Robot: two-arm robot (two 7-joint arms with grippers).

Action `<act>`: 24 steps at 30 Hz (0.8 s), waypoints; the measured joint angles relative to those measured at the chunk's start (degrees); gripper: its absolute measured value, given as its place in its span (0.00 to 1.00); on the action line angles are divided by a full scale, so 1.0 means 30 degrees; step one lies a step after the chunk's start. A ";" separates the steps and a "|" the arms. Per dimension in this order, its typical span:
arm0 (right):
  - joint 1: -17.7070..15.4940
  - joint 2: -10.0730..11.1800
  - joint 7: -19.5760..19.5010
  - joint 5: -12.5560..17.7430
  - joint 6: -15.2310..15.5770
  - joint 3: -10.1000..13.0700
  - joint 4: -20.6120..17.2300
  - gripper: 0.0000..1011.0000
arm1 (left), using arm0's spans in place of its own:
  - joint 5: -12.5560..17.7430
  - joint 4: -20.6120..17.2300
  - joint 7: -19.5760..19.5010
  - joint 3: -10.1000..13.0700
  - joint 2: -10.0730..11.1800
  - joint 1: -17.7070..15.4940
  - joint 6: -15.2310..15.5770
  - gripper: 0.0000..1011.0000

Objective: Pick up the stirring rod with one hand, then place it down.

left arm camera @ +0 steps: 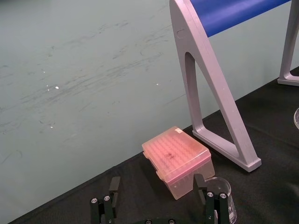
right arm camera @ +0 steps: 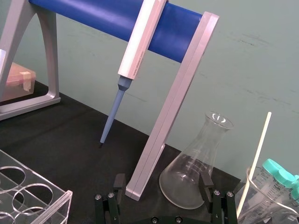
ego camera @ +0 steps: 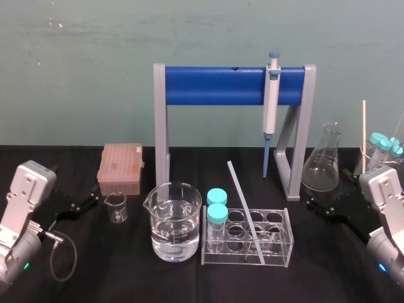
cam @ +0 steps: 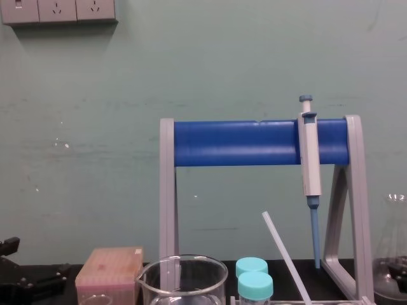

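The left gripper is seen low at the near left of the table, its flat black fingers spread wide with nothing held between them. The right gripper is likewise spread wide and empty at the near right, pointed toward a glass conical flask. The stirring rod, thin, straight and translucent, is found between the two, leaning tilted across a clear acrylic tube rack at front centre. Its lower end is at the rack's front edge and its upper end is raised toward the back left; whether it sits in a well cannot be told. Two teal-capped tubes stand at the rack's left end, and a large glass beaker of clear liquid stands just beside it. A small beaker and a pink tip box are set near the left gripper. The surface is covered in matt black cloth, left bare along the near edge and between the rack and the right gripper. Behind, a grey stand with a blue bar carries a hanging pipette, against a scuffed green wall.
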 joint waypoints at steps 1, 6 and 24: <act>0.0001 0.0000 0.0000 0.0000 -0.0001 0.0000 0.0000 0.99 | 0.0001 0.0000 0.0000 0.0000 0.0000 0.0001 0.0000 0.99; 0.0000 0.0000 0.0000 0.0000 0.0000 0.0000 0.0001 0.99 | 0.0002 0.0000 0.0001 0.0000 0.0000 0.0001 0.0000 0.99; 0.0000 0.0000 0.0000 0.0000 0.0000 0.0000 0.0001 0.99 | 0.0001 -0.0001 0.0001 0.0000 0.0001 0.0002 0.0000 0.99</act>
